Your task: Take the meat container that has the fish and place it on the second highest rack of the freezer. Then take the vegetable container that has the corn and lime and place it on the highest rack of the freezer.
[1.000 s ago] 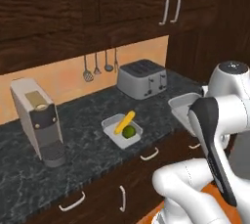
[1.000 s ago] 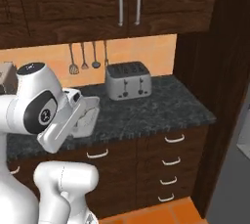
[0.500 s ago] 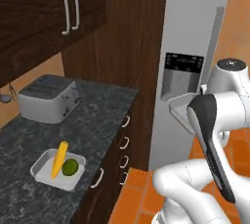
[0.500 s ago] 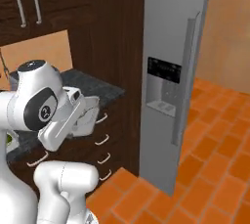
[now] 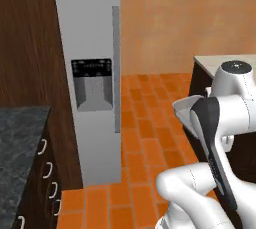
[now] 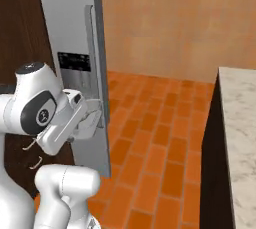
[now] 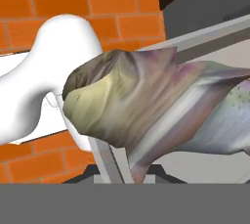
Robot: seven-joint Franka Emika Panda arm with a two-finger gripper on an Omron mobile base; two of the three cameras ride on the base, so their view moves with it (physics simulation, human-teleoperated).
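Note:
The fish (image 7: pixel 146 105), silvery-tan, lies very close in the hand view inside the grey meat container (image 7: pixel 210 34). My gripper (image 6: pixel 84 121) is shut on that container (image 6: pixel 95 122), held level in front of my arm, and its grey rim (image 5: pixel 186 112) shows beside my forearm. The freezer (image 5: pixel 90 33) stands ahead as a tall grey cabinet with its door shut, a long bar handle (image 5: pixel 115 68) and a dark dispenser panel (image 5: pixel 92 84). Its racks are hidden behind the door. The vegetable container with the corn and lime is out of view.
A dark stone counter (image 5: pixel 17 138) with wooden drawers lies at the left. On the right stands a dark island with a pale top (image 6: pixel 241 133). Orange tile floor (image 5: pixel 145 138) stretches between the freezer and the island.
The base has turned right, so the whole picture shifted from the counter with the toaster and vegetable container to the freezer. My arm keeps the same pose with the container.

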